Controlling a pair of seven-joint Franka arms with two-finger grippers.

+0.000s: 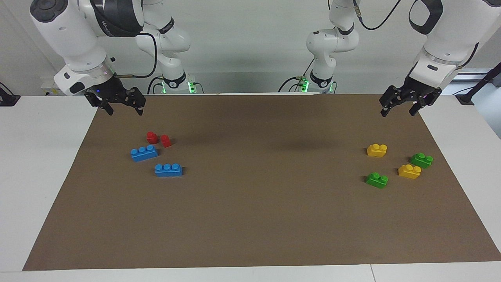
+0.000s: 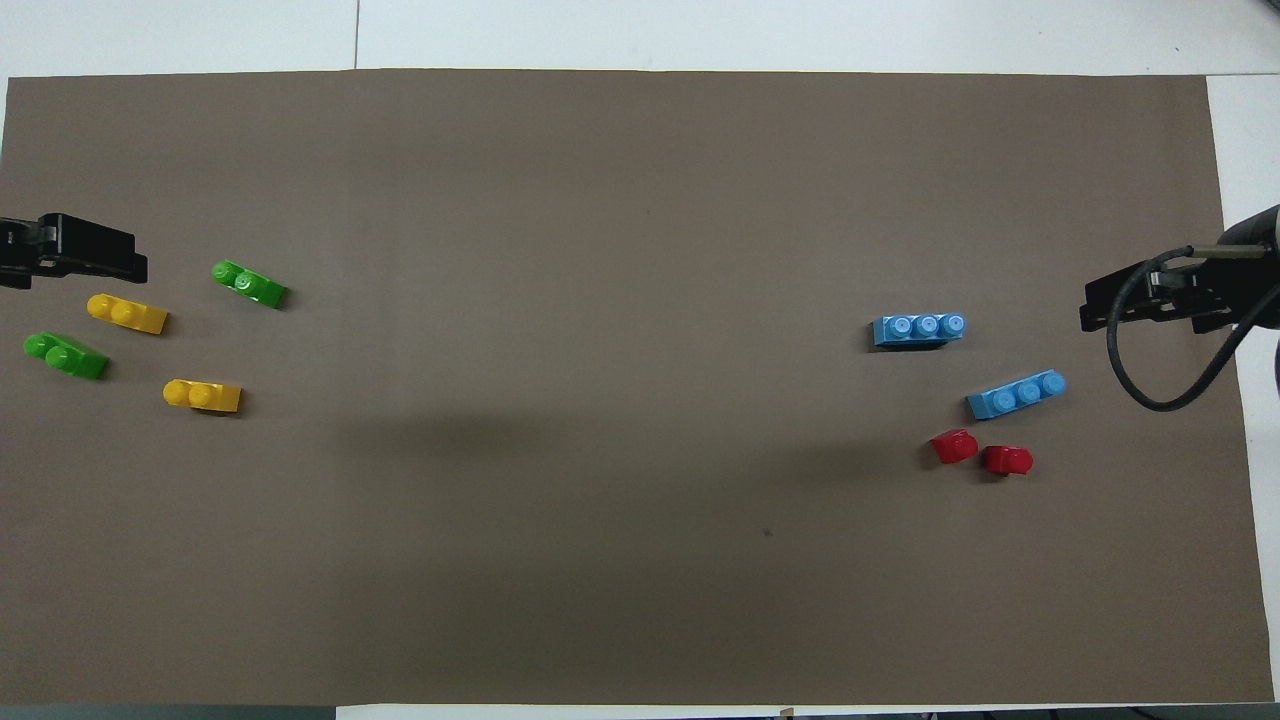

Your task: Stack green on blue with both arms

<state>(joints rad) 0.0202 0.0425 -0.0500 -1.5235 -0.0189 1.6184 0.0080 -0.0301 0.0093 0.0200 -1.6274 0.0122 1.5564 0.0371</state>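
On the brown mat point(image 1: 250, 219) covering the tabletop point(image 1: 39, 176), I see two clusters of bricks, one at each arm's end. Toward the right arm's end lie two blue bricks: one blue brick point(image 1: 144, 152) just beside two small red pieces point(image 1: 159, 138), the other blue brick point(image 1: 168, 169) farther from the robots, at about five o'clock from the first in the facing view. All studs point up.

Toward the left arm's end lie two green bricks and two yellow bricks. One green brick point(image 1: 377, 179) is the farthest of that group from the robots; the second green brick point(image 1: 421, 159) sits nearer the mat's edge, at about two o'clock from it in the facing view. One yellow brick point(image 1: 377, 150) is nearest the robots, the other yellow brick point(image 1: 409, 171) lies between the two green ones, close to the second.

My right hand point(image 1: 125, 111) hangs over the mat's side, at eleven o'clock from the red pieces, fingers spread wide and holding nothing. My left hand point(image 1: 398, 111) hangs over the opposite side, at one o'clock from the yellow brick, likewise spread wide and carrying nothing. Both arms wait.
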